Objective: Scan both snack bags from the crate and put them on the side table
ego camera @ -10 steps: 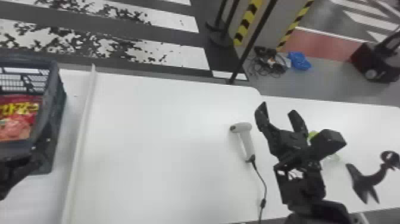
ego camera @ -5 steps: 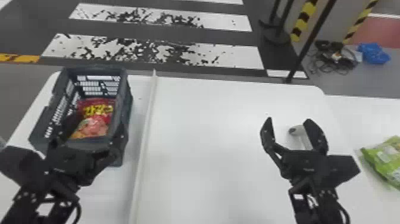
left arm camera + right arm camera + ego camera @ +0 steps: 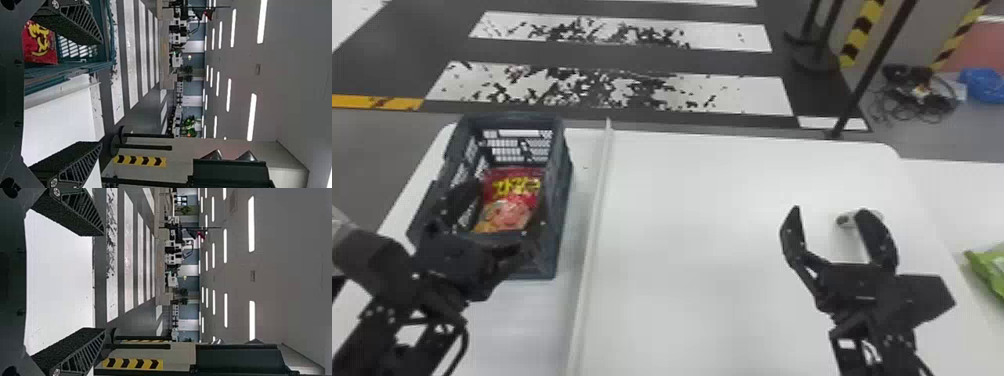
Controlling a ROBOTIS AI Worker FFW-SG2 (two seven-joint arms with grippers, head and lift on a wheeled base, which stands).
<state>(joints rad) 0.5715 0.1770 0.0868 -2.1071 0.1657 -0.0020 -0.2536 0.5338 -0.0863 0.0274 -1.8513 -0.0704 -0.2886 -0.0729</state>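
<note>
In the head view my left gripper [image 3: 499, 220] stands open over the near part of the dark crate [image 3: 563, 200], where a red snack bag [image 3: 507, 210] lies. The left wrist view has the open left gripper [image 3: 100, 94], with the red bag [image 3: 39, 43] in the crate [image 3: 70, 72] beyond one finger. My right gripper [image 3: 832, 225] is open above the table, one finger partly covering the white scanner [image 3: 847, 220]; in the right wrist view the same gripper [image 3: 100, 282] has nothing between its fingers. A green snack bag [image 3: 989, 270] lies on the side table [image 3: 952, 200] at the right.
A raised white strip [image 3: 592, 225] runs front to back across the white table [image 3: 722, 200], just right of the crate. Behind the table stands a black pole [image 3: 872, 70], with tangled cables [image 3: 917, 100] on the floor.
The head view has swung left, bringing the whole crate and left arm into view. Against the table, the right gripper has shifted left, off the side-table edge to beside the scanner.
</note>
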